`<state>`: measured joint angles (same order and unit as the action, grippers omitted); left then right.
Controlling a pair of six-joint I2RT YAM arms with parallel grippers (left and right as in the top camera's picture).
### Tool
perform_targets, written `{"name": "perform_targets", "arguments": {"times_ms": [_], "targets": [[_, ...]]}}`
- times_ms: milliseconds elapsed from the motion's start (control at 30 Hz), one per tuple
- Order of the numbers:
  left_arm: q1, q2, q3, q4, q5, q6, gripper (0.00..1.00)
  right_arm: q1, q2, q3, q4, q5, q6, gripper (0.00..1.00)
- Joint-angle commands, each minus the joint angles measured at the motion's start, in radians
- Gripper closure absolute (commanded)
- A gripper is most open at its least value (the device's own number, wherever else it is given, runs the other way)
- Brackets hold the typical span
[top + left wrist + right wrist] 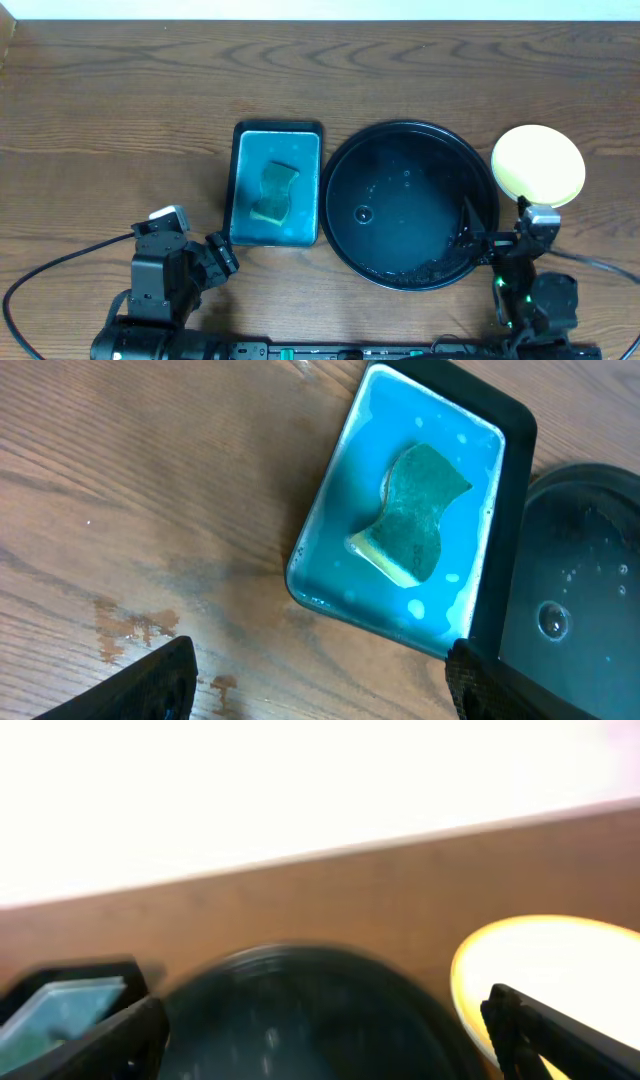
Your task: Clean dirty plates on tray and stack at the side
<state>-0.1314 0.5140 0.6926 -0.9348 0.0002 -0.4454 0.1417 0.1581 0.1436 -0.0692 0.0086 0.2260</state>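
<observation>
Tray point(420, 190) looks round, glossy black and wet on the wood-grain table point(100, 120), and we see a smooth pale yellow plate point(538, 166) just right of it. Left gripper point(315, 685) and right gripper point(330, 1040) are both spread wide, holding nothing.

Teal rect. dish point(300, 150) w/ sponge point(275, 191) lying in it, on wood table point(110, 110); wet spots point(135, 628) nr dish.
</observation>
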Motion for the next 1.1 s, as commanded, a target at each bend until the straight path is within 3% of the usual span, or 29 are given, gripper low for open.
{"name": "perform_targets", "arguments": {"times_ms": [0,133,233,367,467,533,1067], "targets": [[0.004,-0.005,-0.008,0.001,-0.011,-0.005,0.20,0.025,-0.049,-0.068,0.100,0.010,-0.006,0.01],[0.004,-0.005,-0.008,0.001,-0.011,-0.005,0.19,0.030,-0.095,-0.140,0.216,0.010,-0.006,0.01],[0.004,-0.005,-0.008,0.001,-0.011,-0.005,0.19,0.030,-0.129,-0.138,0.206,0.016,-0.032,0.01],[0.004,-0.005,-0.008,0.001,-0.011,-0.005,0.20,0.030,-0.153,-0.138,0.183,0.009,-0.169,0.01],[0.004,-0.005,-0.008,0.001,-0.011,-0.005,0.20,0.031,-0.153,-0.138,0.090,0.010,-0.210,0.01],[0.004,-0.005,-0.008,0.001,-0.011,-0.005,0.19,0.031,-0.153,-0.138,-0.008,0.010,-0.214,0.01],[0.004,-0.005,-0.008,0.001,-0.011,-0.005,0.20,0.030,-0.153,-0.138,-0.006,0.006,-0.235,0.01]]}}
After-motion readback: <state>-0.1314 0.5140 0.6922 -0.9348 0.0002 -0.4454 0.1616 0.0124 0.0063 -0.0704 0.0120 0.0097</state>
